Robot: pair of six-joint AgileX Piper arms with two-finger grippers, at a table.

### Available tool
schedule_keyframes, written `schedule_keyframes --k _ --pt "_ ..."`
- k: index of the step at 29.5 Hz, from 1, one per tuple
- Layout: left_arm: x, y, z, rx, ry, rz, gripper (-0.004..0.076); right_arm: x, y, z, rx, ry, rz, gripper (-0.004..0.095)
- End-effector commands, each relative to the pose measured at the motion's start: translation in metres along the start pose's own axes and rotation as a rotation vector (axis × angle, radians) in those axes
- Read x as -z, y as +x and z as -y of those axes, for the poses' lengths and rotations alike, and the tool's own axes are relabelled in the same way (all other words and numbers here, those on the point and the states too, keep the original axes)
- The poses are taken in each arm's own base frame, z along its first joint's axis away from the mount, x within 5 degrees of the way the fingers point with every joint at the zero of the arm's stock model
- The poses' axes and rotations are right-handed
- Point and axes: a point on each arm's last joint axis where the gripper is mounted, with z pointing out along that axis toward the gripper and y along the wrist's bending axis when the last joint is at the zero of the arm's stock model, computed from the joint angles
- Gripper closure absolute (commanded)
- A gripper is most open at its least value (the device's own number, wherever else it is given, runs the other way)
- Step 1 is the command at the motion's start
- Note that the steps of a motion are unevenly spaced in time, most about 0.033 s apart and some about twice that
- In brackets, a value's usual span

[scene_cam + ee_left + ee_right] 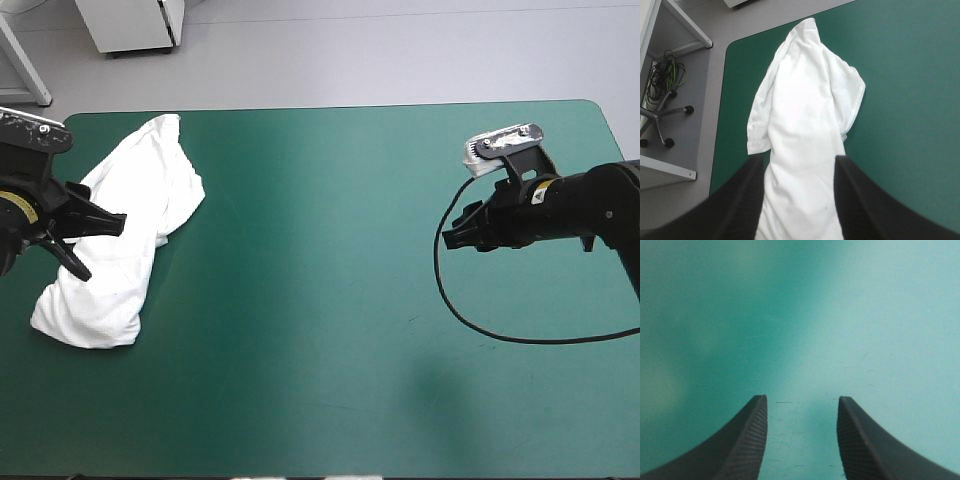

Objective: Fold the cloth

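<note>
The white T-shirt (125,235) lies as a long crumpled heap at the table's left side, running from near the far edge toward the front. My left gripper (95,245) hovers over the heap's middle, open, its black fingers astride the cloth. In the left wrist view the T-shirt (805,110) stretches ahead between the fingers (740,200) and narrows to a point near the table's far left corner. My right gripper (455,237) is open over bare teal-green cover at the right side, far from the shirt. In the right wrist view my right gripper (801,405) has nothing between its fingers.
The teal-green table (330,330) stretches bare between the two arms. Its left edge (720,125) runs close beside the shirt, with grey floor, a chair base and cables beyond it. A white cabinet (130,25) stands beyond the far edge.
</note>
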Motion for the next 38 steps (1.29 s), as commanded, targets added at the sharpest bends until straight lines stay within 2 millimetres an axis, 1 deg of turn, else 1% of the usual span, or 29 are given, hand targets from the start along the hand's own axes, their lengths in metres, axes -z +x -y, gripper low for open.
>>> schedule_keyframes --k 1,8,19,24,28,29,30,32,33,35,36,37,38 --pt "0.008 -0.002 -0.007 0.011 -0.031 0.004 0.0395 0.016 -0.006 0.002 0.029 0.049 0.078 0.0478" --pt "0.008 -0.002 -0.007 0.01 -0.036 0.002 0.0395 0.016 -0.006 0.003 0.027 0.063 0.077 0.0478" --pt "0.008 -0.001 -0.006 0.019 -0.02 0.0 0.0396 0.017 -0.004 0.011 0.005 0.15 0.058 0.0478" --pt "0.021 0.011 -0.026 0.118 -0.057 -0.003 0.0395 0.017 -0.004 0.011 0.006 0.152 0.06 0.0478" --pt "0.023 0.015 -0.034 0.14 -0.096 -0.011 0.0396 0.017 -0.005 0.011 0.008 0.155 0.075 0.0478" --pt "0.02 0.014 -0.034 0.141 -0.098 -0.02 0.0397 0.017 -0.006 0.012 0.009 0.159 0.077 0.0478" --pt "0.012 0.012 -0.034 0.141 -0.104 -0.042 0.0406 0.017 -0.006 0.012 0.012 0.165 0.085 0.0478" --pt "-0.01 0.008 -0.034 0.136 -0.116 -0.103 0.0429 0.015 -0.009 0.015 0.021 0.189 0.1 0.0478" --pt "-0.03 0.005 -0.033 0.132 -0.121 -0.154 0.0446 0.013 -0.01 0.017 0.028 0.207 0.102 0.0478" --pt "-0.059 0.003 -0.036 0.148 -0.134 -0.23 0.0462 0.007 -0.012 0.02 0.034 0.222 0.093 0.0478" --pt "-0.084 0.001 -0.039 0.179 -0.141 -0.279 0.0465 0.002 -0.014 0.022 0.036 0.226 0.083 0.0478" --pt "-0.098 0.0 -0.042 0.201 -0.141 -0.291 0.0465 -0.001 -0.015 0.022 0.035 0.225 0.075 0.0478" --pt "-0.108 -0.001 -0.044 0.217 -0.13 -0.297 0.0465 -0.004 -0.015 0.023 0.034 0.224 0.067 0.0478"
